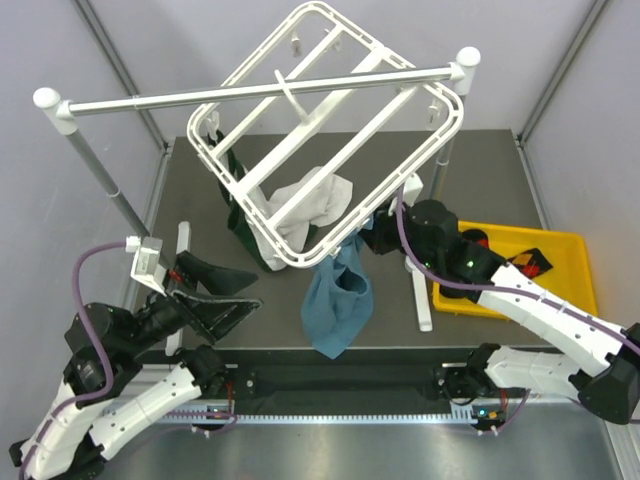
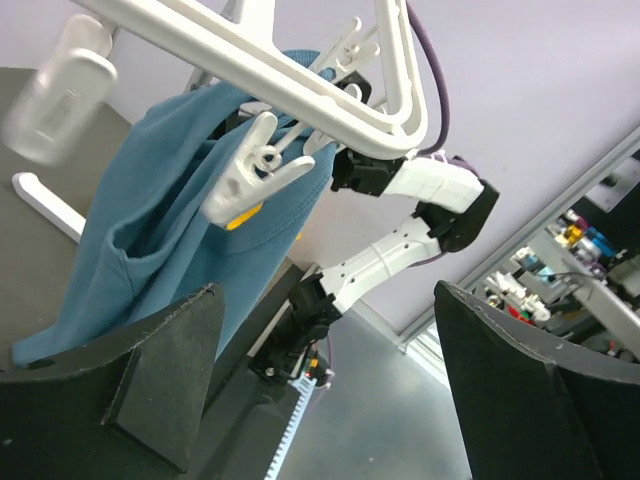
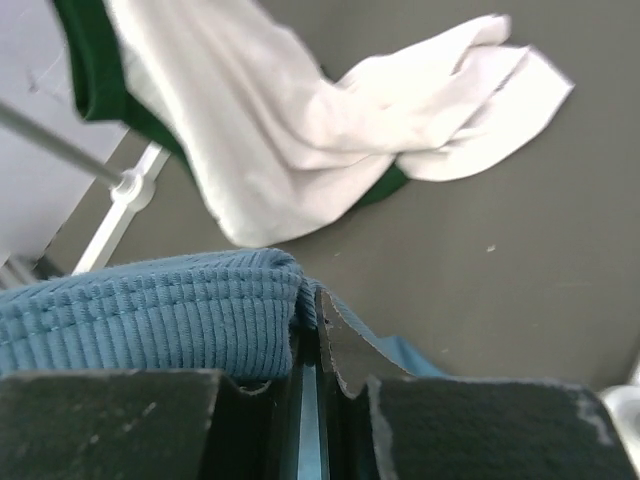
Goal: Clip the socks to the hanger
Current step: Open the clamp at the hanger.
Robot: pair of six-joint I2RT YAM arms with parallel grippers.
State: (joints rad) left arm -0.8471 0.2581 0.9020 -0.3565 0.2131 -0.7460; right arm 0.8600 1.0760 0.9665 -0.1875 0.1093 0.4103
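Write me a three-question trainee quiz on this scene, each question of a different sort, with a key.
1. True or false: the left gripper holds the blue cloth.
2. The right gripper is shut on: A) the white cloth B) the blue cloth C) the yellow bin.
3. Fill in: the hanger hangs from the silver metal ____.
Key: 1 false, its fingers are open and hold nothing; 2 B; 3 rail.
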